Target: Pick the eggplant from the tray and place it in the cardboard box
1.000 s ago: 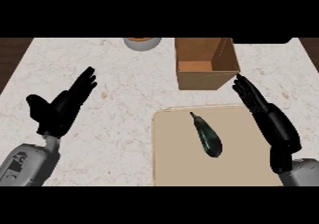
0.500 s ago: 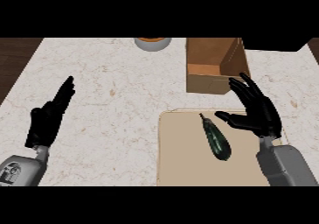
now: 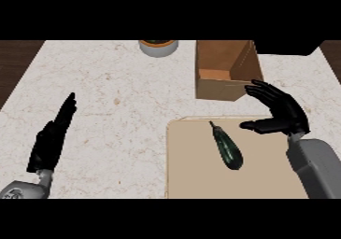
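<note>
Eggplant: the dark eggplant (image 3: 226,149) is lying flat on the tray (image 3: 193,177), nearer its far edge than its near one. Its thin stem end is pointing to the far edge, and no hand is touching it.
Tray: the pale tray is sitting at the near right part of the table (image 3: 117,84), with its far left corner rounded.
Cardboard box: the cardboard box (image 3: 217,88) is standing open-topped on the far side of the table, right of the middle. It is just beyond the tray's far edge.
Between eggplant and box: a bare stretch of tray and a narrow strip of table are lying there, and the box's near wall is rising behind them.
Right hand: the right hand (image 3: 283,112) is hovering over the tray's far right corner, released and holding nothing. Its fingers are spreading loosely up toward the box's near right corner. Its thumb is pointing across at the eggplant's stem end but is apart from it.
Left hand: the left hand (image 3: 52,137) is resting near the table's near left edge. It is turned edge-on with straight fingers pointing away, grasping nothing, and is well apart from the tray.
Bowl: a grey bowl (image 3: 158,47) with something orange inside is standing at the table's far edge, left of the box and apart from it.
Far right corner: a dark block (image 3: 287,46) is sitting just behind the box; I cannot tell what it is.
</note>
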Motion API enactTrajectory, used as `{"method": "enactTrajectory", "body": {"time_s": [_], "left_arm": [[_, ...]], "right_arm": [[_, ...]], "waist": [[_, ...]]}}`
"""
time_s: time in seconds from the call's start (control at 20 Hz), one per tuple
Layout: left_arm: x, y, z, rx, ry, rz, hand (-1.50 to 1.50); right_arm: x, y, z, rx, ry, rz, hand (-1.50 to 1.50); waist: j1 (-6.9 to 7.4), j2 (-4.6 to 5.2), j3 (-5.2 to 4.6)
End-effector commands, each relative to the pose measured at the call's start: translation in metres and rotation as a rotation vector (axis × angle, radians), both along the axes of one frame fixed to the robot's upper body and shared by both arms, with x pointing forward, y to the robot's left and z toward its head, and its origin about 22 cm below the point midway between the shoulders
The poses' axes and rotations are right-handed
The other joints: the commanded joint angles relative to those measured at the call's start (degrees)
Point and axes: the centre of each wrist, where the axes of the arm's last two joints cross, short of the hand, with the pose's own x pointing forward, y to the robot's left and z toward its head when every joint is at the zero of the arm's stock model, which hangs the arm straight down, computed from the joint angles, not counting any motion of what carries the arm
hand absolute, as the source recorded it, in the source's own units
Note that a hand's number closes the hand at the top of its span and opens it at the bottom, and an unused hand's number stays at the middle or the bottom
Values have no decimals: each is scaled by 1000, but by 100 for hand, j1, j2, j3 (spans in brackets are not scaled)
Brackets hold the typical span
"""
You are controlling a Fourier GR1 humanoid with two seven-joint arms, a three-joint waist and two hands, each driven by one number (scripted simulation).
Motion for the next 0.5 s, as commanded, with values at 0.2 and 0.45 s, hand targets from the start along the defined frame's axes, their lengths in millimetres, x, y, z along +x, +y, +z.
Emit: {"method": "enactTrajectory", "body": {"time_s": [0.2,0.45], "left_arm": [[-1,-4,0,-7,-12,-1,0],[1,7,0,9,0,16,0]], "right_arm": [[16,-42,25,-382,236,407,-150],[25,-37,42,-478,321,676,-150]], "waist": [[87,157,72],[-27,129,69]]}}
